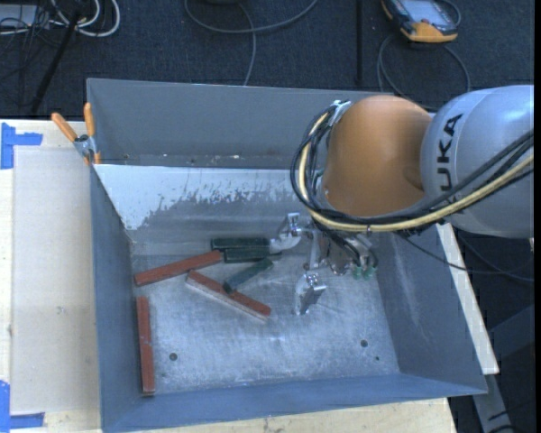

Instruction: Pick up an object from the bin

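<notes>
Looking down into a grey metal bin (pixel 252 192) with sloping walls, the camera shows a robot arm reaching in from its right side. A rounded orange cover (pixel 374 156) ringed with black and yellow cables (pixel 311 165) sits over the wrist. The gripper (pixel 308 294) hangs below that wrist, pointing straight down and close above bare floor, as suits a pick from above. How wide the pincer is set cannot be told, and nothing is visibly caught in it.

Every loose thing lies to camera-left of the gripper, none directly under it. Nearest are two dark green rectangular bars, side by side with one end at the gripper; these look the likeliest things to pick. Just in front of them, a third dark green bar slants against a short reddish-brown flat stick, perhaps wood. Farther from the gripper a longer reddish-brown flat stick (pixel 178 269) touches the far end of the pair of bars. Farthest away, a third reddish-brown stick (pixel 144 345) lies along the foot of the left wall, probably because the slope guided it there.
</notes>
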Robot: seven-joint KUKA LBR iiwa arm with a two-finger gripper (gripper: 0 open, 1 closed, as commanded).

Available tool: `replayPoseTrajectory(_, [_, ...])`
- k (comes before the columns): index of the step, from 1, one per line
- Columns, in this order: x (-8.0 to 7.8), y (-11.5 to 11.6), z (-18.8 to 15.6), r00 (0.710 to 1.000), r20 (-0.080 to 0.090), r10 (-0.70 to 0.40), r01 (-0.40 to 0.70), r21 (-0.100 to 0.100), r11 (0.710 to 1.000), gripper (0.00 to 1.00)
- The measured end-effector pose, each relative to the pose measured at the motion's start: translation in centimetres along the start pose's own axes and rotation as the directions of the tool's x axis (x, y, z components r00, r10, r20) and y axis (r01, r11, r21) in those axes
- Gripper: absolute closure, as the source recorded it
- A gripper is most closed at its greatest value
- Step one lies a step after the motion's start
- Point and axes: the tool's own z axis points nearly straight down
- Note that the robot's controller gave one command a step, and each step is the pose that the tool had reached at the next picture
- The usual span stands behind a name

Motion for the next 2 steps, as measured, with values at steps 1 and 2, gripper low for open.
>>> replayPoseTrajectory(1, [1.1, -0.1, 0.6, 1.000, 0.024, 0.002, -0.002, 0.004, 1.000, 0.00])
replayPoseTrajectory(2, [1.1, 1.9, 11.1, 0.999, 0.022, -0.040, 0.040, 0.003, 0.999, 1.00])
